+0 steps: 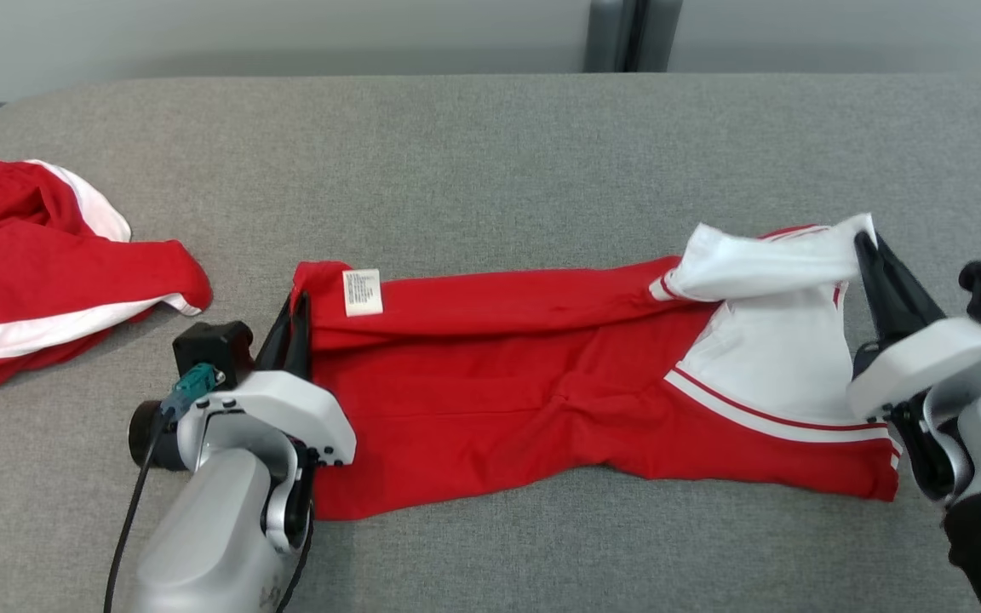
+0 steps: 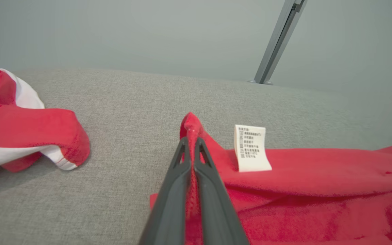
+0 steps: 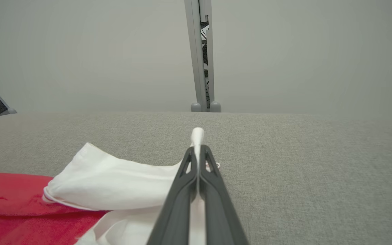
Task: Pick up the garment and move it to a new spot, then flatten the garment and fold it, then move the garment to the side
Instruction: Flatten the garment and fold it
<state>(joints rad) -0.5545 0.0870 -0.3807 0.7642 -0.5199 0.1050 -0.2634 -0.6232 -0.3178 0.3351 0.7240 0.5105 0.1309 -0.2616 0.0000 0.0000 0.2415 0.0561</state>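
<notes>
At the garment's far edge, L gripper [image 1: 300,306] pinches the red garment [image 1: 499,383] by its left corner, R gripper [image 1: 867,247] clamped on its lifted white corner. Garment lies spread across the grey table [image 1: 490,145] btwn them; a 2nd red-and-white garment [image 1: 39,272] sits crumpled farther back-left.

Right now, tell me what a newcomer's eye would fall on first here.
The red garment lies stretched across the middle of the grey table, pinched at both ends: the left gripper shut on its red corner beside the white care label, the right gripper shut on its raised white corner. A crumpled red-and-white garment sits at the table's far left.
</notes>
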